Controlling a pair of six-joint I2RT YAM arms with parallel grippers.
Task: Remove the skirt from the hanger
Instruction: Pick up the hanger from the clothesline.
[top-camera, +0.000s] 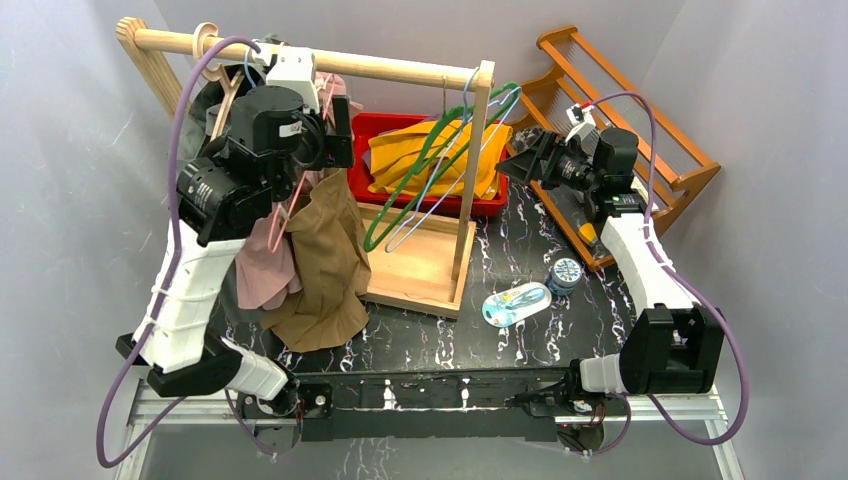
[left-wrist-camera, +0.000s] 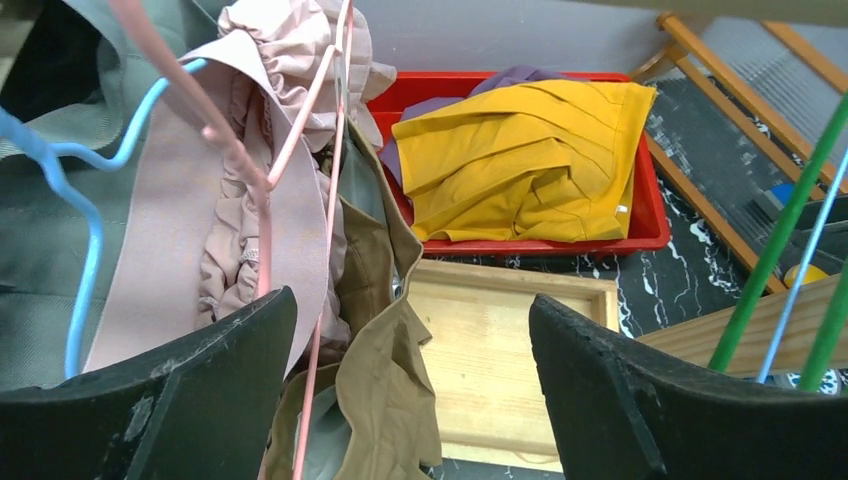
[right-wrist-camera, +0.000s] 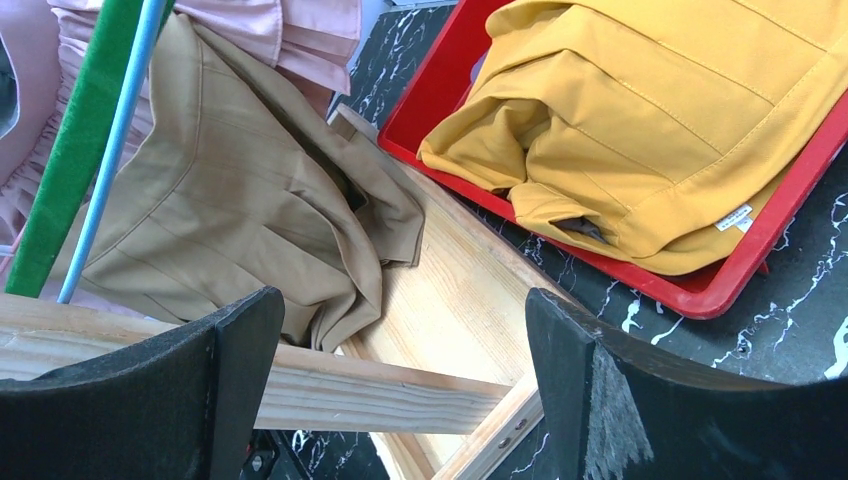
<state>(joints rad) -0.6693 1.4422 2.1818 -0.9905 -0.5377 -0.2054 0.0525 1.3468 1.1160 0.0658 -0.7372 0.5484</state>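
A tan skirt (top-camera: 325, 260) (left-wrist-camera: 385, 330) (right-wrist-camera: 230, 230) hangs from the left part of the wooden rail (top-camera: 350, 65), its hem slumped on the table. Beside it, a pink skirt (top-camera: 262, 270) (left-wrist-camera: 200, 220) hangs on a pink hanger (left-wrist-camera: 265, 200). A light blue hanger (left-wrist-camera: 85, 230) carries a grey-green garment. My left gripper (top-camera: 338, 128) (left-wrist-camera: 412, 380) is up by the rail, above these clothes, open, with the tan cloth showing below the gap and nothing gripped. My right gripper (top-camera: 515, 160) (right-wrist-camera: 400, 380) is open beside the rack's right post, holding nothing.
A red bin (top-camera: 480, 207) (left-wrist-camera: 650, 215) (right-wrist-camera: 720, 290) behind the rack holds a yellow garment (top-camera: 400, 155) (left-wrist-camera: 520, 160) (right-wrist-camera: 650, 110). Bare green and blue hangers (top-camera: 440, 170) hang at the rail's right end. The rack's wooden base (top-camera: 420, 270), a wooden shoe rack (top-camera: 650, 110) and two small blue items (top-camera: 515, 303) are around.
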